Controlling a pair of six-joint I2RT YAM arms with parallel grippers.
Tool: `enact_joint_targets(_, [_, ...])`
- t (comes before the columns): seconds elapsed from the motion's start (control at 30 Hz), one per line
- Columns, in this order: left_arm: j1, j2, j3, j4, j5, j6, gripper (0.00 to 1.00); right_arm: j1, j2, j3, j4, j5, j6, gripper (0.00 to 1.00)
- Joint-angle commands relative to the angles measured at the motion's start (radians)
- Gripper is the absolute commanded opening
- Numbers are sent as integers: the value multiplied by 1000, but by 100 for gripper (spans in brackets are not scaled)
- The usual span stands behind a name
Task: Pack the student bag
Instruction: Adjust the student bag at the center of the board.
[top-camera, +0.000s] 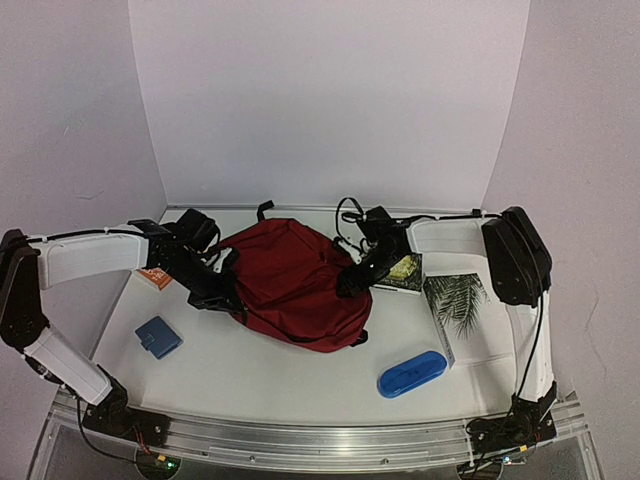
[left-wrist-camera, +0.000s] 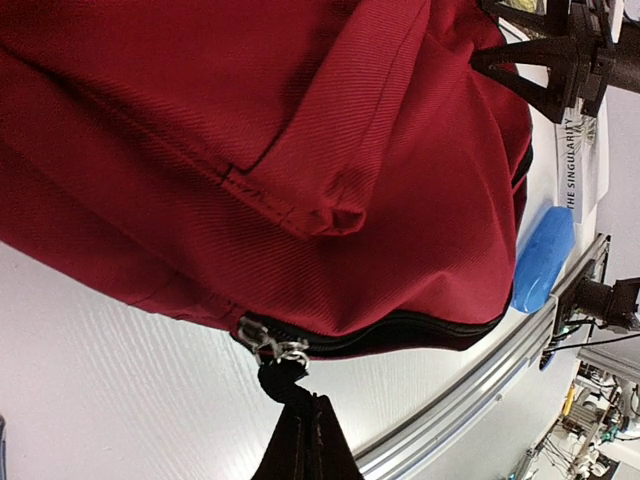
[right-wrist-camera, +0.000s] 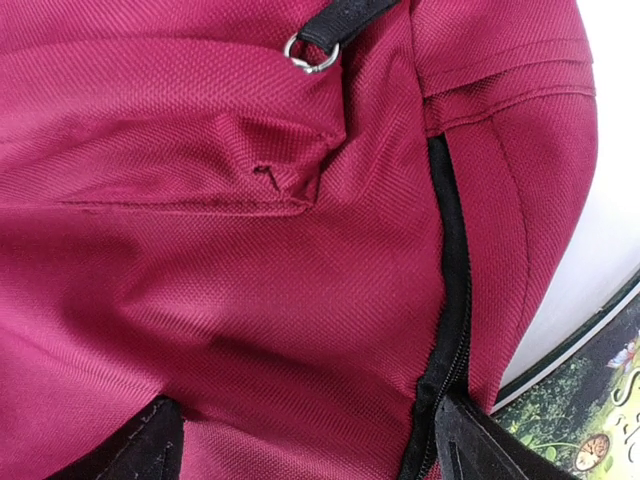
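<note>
The student bag (top-camera: 295, 280), a dark red backpack, lies flat in the middle of the table. My left gripper (top-camera: 215, 295) is at its left edge, shut on the black zipper pull tab (left-wrist-camera: 283, 383) that hangs from the silver slider (left-wrist-camera: 268, 345); the zip there is slightly parted. My right gripper (top-camera: 355, 278) rests on the bag's right side. Its jaws are open and wide apart, with the fingertips (right-wrist-camera: 485, 440) against the red fabric (right-wrist-camera: 250, 300) next to the black zipper line (right-wrist-camera: 452, 290). Nothing is pinched between them. A second ringed pull (right-wrist-camera: 312, 52) lies further up the bag.
A blue oblong case (top-camera: 411, 373) lies near the front right. A palm-leaf book (top-camera: 460, 300) and a green-covered book (top-camera: 403, 272) lie right of the bag. A small blue square item (top-camera: 158, 337) and an orange object (top-camera: 153, 277) are on the left. The metal rail (top-camera: 300, 440) runs along the front edge.
</note>
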Motion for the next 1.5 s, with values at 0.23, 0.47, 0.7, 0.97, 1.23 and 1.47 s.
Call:
enact_joint_targets(0.23, [2,33,47,105,129,-32,0,12,-282,-61,-54,-128,12,90])
enact_joint_targets(0.47, [-14,79,74,144,179,-49,0,112,-362,-204,-46,-229,8,88])
enact_joint_targets(0.7, [-14,74,85,138,176,-61,0,218,-313,-248,-38,-167,-33,96])
enact_joint_targets(0.97, [-14,32,26,135,137,-83,0,307,-234,-274,-15,-31,-93,77])
enact_joint_targets(1.23, [-4,11,9,77,66,-83,0,302,-203,-278,-2,200,-125,10])
enact_joint_targets(1.47, [14,-7,-37,20,-7,-88,0,253,-227,-284,3,272,-196,0])
